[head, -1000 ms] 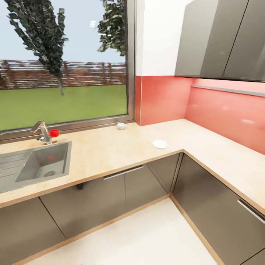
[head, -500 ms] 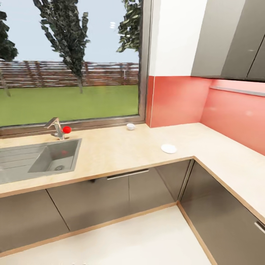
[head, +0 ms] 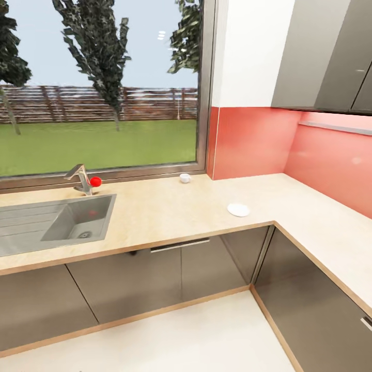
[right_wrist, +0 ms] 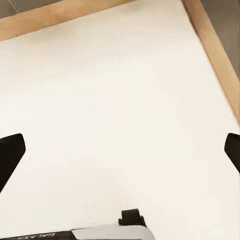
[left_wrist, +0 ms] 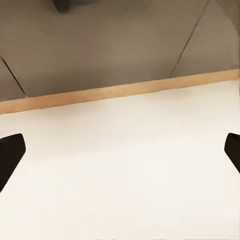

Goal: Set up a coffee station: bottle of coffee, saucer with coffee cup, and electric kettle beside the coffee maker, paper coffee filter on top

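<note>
One saucer, one likely coffee cup on countertop; both fingers pairs wide.

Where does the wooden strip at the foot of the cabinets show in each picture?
Head view: wooden strip runs below the grey cabinet fronts.
Left wrist view: it separates cabinet fronts from white floor.
Right wrist view: it borders the floor.
Shared landmark: the white floor.

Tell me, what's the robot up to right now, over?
Both grippers open, empty, hanging over floor. Saucer and coffee cup apart on countertop, cup by window. Nothing blocking them.
</note>
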You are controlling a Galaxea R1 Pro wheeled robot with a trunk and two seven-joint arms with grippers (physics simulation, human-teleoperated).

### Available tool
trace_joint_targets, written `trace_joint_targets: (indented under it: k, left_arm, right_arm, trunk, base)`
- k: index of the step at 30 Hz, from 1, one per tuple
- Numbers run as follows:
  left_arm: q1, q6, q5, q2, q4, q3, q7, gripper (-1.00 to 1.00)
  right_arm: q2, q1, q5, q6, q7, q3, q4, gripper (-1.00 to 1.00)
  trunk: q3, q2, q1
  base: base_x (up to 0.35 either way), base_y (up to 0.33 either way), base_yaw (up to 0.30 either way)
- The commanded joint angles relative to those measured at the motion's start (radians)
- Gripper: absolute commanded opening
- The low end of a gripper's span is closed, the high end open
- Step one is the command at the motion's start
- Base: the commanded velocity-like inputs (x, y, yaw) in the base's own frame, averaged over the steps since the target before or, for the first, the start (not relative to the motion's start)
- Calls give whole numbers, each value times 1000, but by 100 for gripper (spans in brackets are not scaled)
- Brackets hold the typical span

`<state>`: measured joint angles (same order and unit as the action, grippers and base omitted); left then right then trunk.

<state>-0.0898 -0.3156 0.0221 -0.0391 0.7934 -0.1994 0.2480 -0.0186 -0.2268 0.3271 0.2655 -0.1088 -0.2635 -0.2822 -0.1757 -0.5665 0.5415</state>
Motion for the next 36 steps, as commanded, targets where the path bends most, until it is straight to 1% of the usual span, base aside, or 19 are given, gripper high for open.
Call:
trace_joint_targets:
  k: [1,5,8,11,13,14,15,16,17,19,22,23,25,26,27,29,30,31,36]
  left_arm:
    - [0,-8,6,1,23,-4,7,100]
    - [0,-28,60,6,148,0,8,100]
    - [1,-31,138,8,254,4,8,100]
    - [1,-27,193,10,334,12,8,100]
    - [13,9,230,9,429,49,5,100]
    - [25,46,237,8,464,65,3,100]
    - [71,184,245,7,543,86,2,100]
    - [96,238,247,8,571,90,2,100]
    - [110,264,247,8,584,91,2,100]
    - [173,362,249,8,621,95,2,100]
    - [251,455,250,10,637,97,2,100]
    - [405,644,251,17,643,101,1,100]
    - [483,727,250,30,641,105,-1,100]
    - [574,803,246,47,636,107,-4,100]
    - [698,949,244,58,581,107,-21,100]
    - [799,1057,244,59,501,108,-62,100]
    - [807,1069,244,58,495,108,-65,100]
    - [824,1112,245,55,483,109,-70,100]
    - [835,1223,249,49,493,108,-66,100]
  right_arm:
    - [-1,0,2,3,-6,-9,-23,100]
    - [0,0,-16,5,-7,-11,-150,100]
    - [0,0,-19,6,-7,-11,-260,100]
    - [0,0,-20,5,-7,-11,-347,100]
    - [0,0,-20,4,-8,-11,-459,100]
    - [0,0,-19,3,-8,-10,-503,100]
    - [0,-1,-18,1,-8,-7,-603,100]
    - [0,-1,-17,0,-9,-7,-637,100]
    - [0,-1,-17,-1,-9,-6,-653,100]
    - [0,-9,-16,-6,-10,-5,-714,100]
    - [0,-34,-16,-11,-11,-5,-759,100]
    - [-2,-120,-16,-84,-12,3,-792,100]
    - [-2,-170,-15,-182,-10,32,-797,100]
    - [-3,-226,-14,-298,-8,77,-800,100]
    - [-5,-308,-14,-402,-8,102,-800,100]
    - [-8,-389,-15,-541,-9,111,-801,100]
    - [-8,-401,-15,-563,-9,112,-801,100]
    - [-9,-430,-15,-622,-9,113,-802,100]
    - [-10,-464,-14,-704,-8,114,-839,100]
  trunk:
    - [-2,-1,0]
    - [-2,-1,0]
    - [-2,-1,0]
    - [-2,-1,0]
    - [-2,-1,0]
    - [-2,-1,0]
    - [-2,-1,0]
    - [-2,-1,0]
    - [-2,-1,0]
    - [-2,-1,0]
    - [-2,-1,0]
    - [-2,-1,0]
    - [-2,-1,0]
    - [-2,-1,0]
    - [-2,-1,0]
    - [-2,-1,0]
    - [-2,-1,0]
    - [-2,-1,0]
    - [-2,-1,0]
  base:
    - [0,0,0]
    - [0,0,0]
    - [0,0,0]
    - [0,0,0]
    - [0,0,0]
    - [0,0,0]
    - [0,0,0]
    - [0,0,0]
    - [0,0,0]
    - [0,0,0]
    - [0,0,0]
    - [0,0,0]
    - [0,0,0]
    - [0,0,0]
    - [0,0,0]
    - [0,0,0]
    - [0,0,0]
    - [0,0,0]
    - [0,0,0]
